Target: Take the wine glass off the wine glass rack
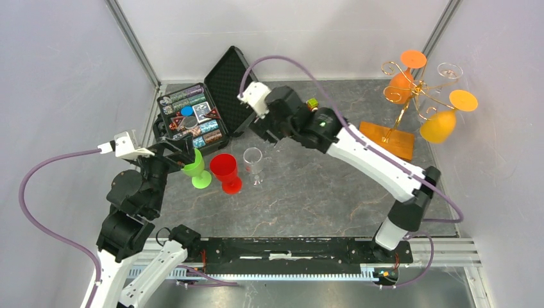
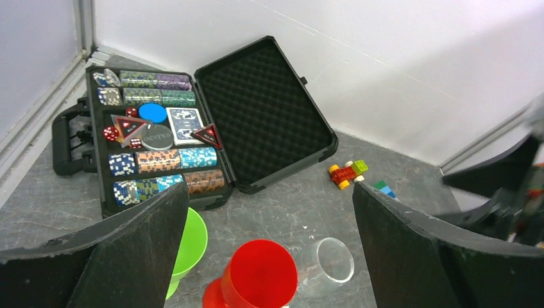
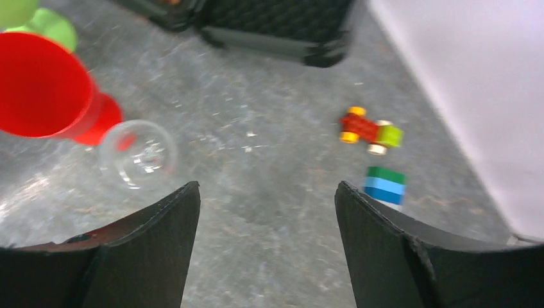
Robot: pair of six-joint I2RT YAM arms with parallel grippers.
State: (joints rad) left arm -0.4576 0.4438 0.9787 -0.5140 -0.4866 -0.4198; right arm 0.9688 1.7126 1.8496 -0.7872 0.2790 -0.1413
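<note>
The gold wire wine glass rack [image 1: 410,96] stands on its wooden base [image 1: 388,138] at the back right. Two orange glasses [image 1: 439,125] and a clear one [image 1: 449,70] hang from it. A clear wine glass [image 1: 254,163] [image 2: 327,266] [image 3: 136,156] stands upright on the table next to a red glass [image 1: 226,172] [image 2: 256,276] and a green glass [image 1: 195,168] [image 2: 189,240]. My right gripper [image 1: 266,136] [image 3: 266,189] hovers just behind and right of the clear glass, open and empty. My left gripper [image 1: 183,151] [image 2: 269,205] is open above the green glass, which its left finger partly hides.
An open black case [image 1: 199,109] [image 2: 256,115] of poker chips lies at the back left. A small toy car [image 2: 346,173] [image 3: 369,130] and a green-blue block [image 3: 383,186] sit on the table behind the glasses. Walls close in on the left, back and right.
</note>
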